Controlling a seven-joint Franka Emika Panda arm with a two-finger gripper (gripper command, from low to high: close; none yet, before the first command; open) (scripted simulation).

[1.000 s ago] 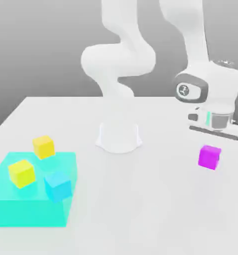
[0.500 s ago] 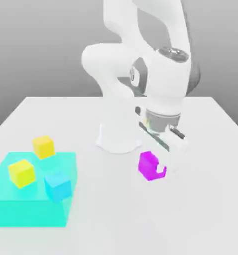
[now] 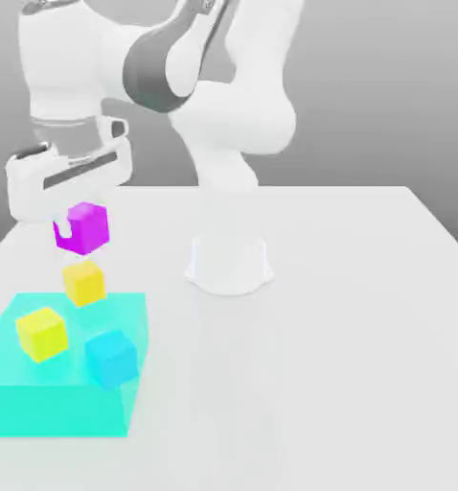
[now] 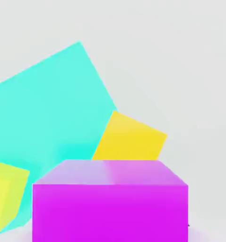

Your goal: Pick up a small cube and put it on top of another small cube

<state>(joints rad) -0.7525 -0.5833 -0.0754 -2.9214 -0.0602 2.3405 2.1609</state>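
- Hand: white, pinching the magenta cube, held in the air at the exterior view's left.
- Magenta cube: off the surface, directly above the golden cube, a small gap between them.
- Golden cube: at the far edge of the translucent cyan block.
- Lemon-yellow cube: within the cyan block's outline.
- Cyan cube: beside the lemon-yellow cube, nearer the block's right edge in the exterior view.
- Arm base: mid-surface, well apart from the cubes.
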